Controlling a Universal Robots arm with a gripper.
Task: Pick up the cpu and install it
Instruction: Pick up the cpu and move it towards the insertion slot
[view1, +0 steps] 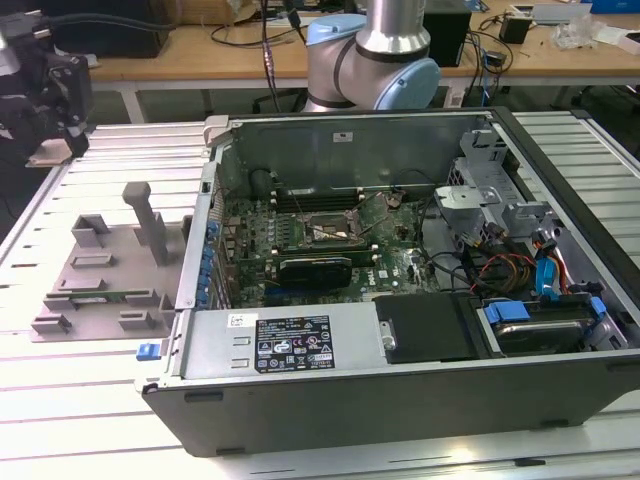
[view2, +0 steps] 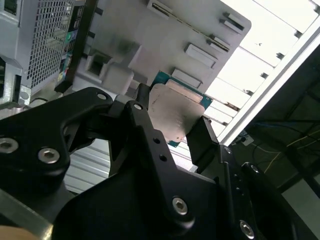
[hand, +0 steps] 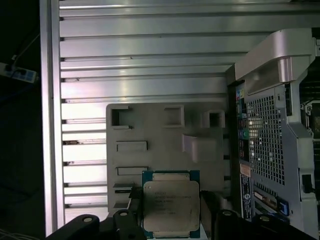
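Hand: the gripper (view2: 172, 117) is closed on the cpu (hand: 171, 205), with one black finger (view2: 142, 107) on each of two opposite edges.
Cpu: held clear of every surface, its silvery metal top facing both wrist cameras and its green-blue rim showing on the free sides.
Place: in the exterior view the gripper hangs at the far left edge of the exterior view, over the slatted table (view1: 60, 400) and well apart from the computer case (view1: 400, 400).
Below the chip: in the first wrist view the grey tray (hand: 165, 145) lies behind the cpu, which overlaps one edge of it.
Open room: there is bare table on the side of the tray away from the case, and the case is open on top.
Edges: the perforated end wall of the case (hand: 270, 145) stands just beside the tray.
In the way: upright blocks (view1: 150, 215) rise from the tray between the gripper and the case.
Socket: the dark square socket (view1: 325, 232) sits mid-board inside the case; a thin wire lever seems to cross it, though I cannot tell how its frame stands.
Crowding: a black card (view1: 315, 268) lies just beside the socket, and coloured cables (view1: 500, 268) lie toward the exterior view's right.
Arm: its grey and blue base (view1: 385, 50) stands behind the case.
Writing: there is faint engraved print on the cpu top and a white label (view1: 293, 343) on the box at the case's near side; neither can be read.
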